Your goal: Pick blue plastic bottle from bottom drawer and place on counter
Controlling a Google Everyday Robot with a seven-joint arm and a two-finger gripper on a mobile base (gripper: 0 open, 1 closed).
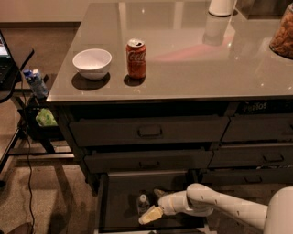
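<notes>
The blue plastic bottle (143, 203) stands upright on the dark floor of the open bottom drawer (120, 201), its white cap up. My gripper (153, 204) reaches into the drawer from the right on a white arm and is open. One pale fingertip (150, 215) lies just in front of the bottle's base, and the other fingertip (159, 193) is behind and to the right of the bottle. The bottle is not gripped. The counter (192, 68) is the glossy grey top above the drawers.
A red Coca-Cola can (136, 58) and a white bowl (92, 63) stand on the counter's front left. A white cylinder (222, 7) and a jar (283, 34) are at the back right. Two shut drawers (149, 131) are above. A black side table (13, 73) with a small blue-capped bottle (35, 82) stands to the left.
</notes>
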